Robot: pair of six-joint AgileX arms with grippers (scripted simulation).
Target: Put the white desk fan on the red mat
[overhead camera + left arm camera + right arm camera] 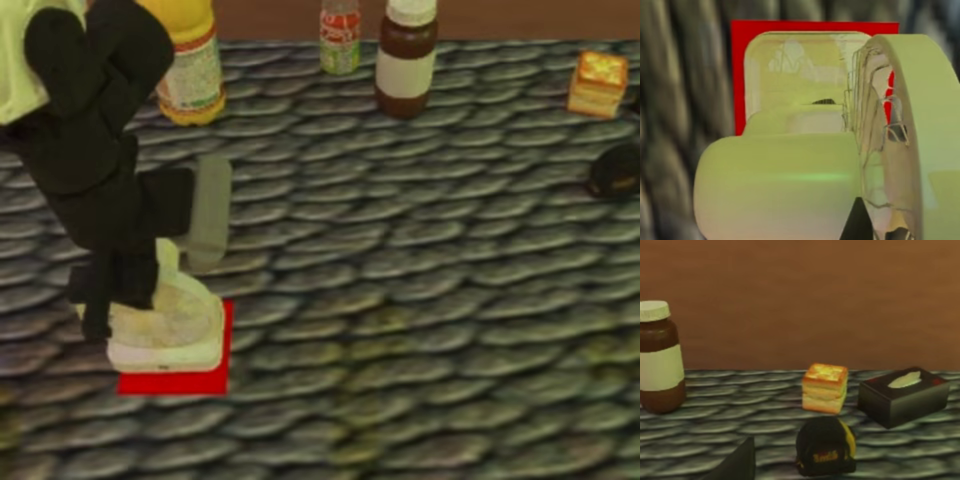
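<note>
- The red mat (224, 352) lies flat on the tabletop (420, 330) toward the top view's left; only its right edge and near edge show past the fan's base.
- The white desk fan (170, 325) stands over the mat with its blocky base nearly covering it. Whether the base is fully seated or held just above the mat cannot be told.
- Handling, as a judgement: the fan looks like light, rigid plastic with a smooth, possibly slippery skin. The thin grille ring (920, 140) appears the weakest part and should not be squeezed. The cylindrical motor housing (780, 185) or the neck above the base is the sound place to take hold. The tall shape over a small base suggests it could tip if let go while tilted.
- The left claw (130, 290) sits directly on top of the fan, the arm reaching down from the upper left with the wrist pointing steeply downward. In the left wrist view a dark finger tip (856, 222) lies against the housing; whether the claw is closed on it cannot be told.
- The right arm is parked at the far right edge beside a tape measure (826, 446), toast (824, 388) and a tissue box (904, 396); its claw state cannot be told.
- Bottles (405, 55) line the far edge, well clear.
</note>
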